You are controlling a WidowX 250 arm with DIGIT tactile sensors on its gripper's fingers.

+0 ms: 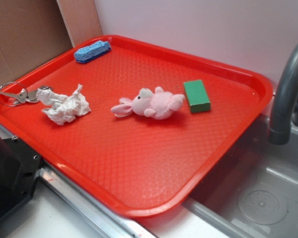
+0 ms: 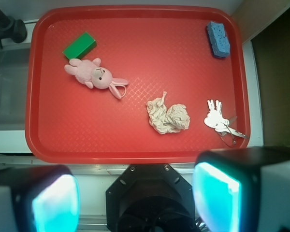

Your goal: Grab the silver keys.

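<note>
One bunch, silver keys (image 2: 219, 120), beside tissue (image 2: 168, 116); gripper (image 2: 135, 200) wide apart.

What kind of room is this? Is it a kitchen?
Probably a kitchen counter, or a play one. A grey faucet curves over a steel sink, and a red tray sits beside it with a blue sponge on it.

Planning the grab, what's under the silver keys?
The silver keys lie directly on the red tray, beside the crumpled tissue. Whatever lies beneath the tray is hidden.
</note>
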